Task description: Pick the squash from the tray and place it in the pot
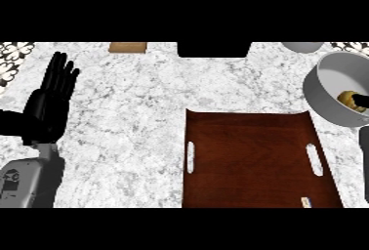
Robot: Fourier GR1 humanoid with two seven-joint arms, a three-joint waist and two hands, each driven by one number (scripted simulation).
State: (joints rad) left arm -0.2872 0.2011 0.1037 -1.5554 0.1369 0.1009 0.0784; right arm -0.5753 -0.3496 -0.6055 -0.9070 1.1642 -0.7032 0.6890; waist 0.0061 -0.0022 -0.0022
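One glance: seeing the squash (349, 97) lying inside the pot (326, 84), probably mid-drop. Catching just a sliver of right hand (362, 101) over it, can't tell its grip. Spotting the left hand (52, 93) idling far left of the pot, flat and upright.

text: none readable | labels: none | brands: none | numbers: none | signs: none | checked: counter (144, 112), tray (252, 161), pot (324, 93)
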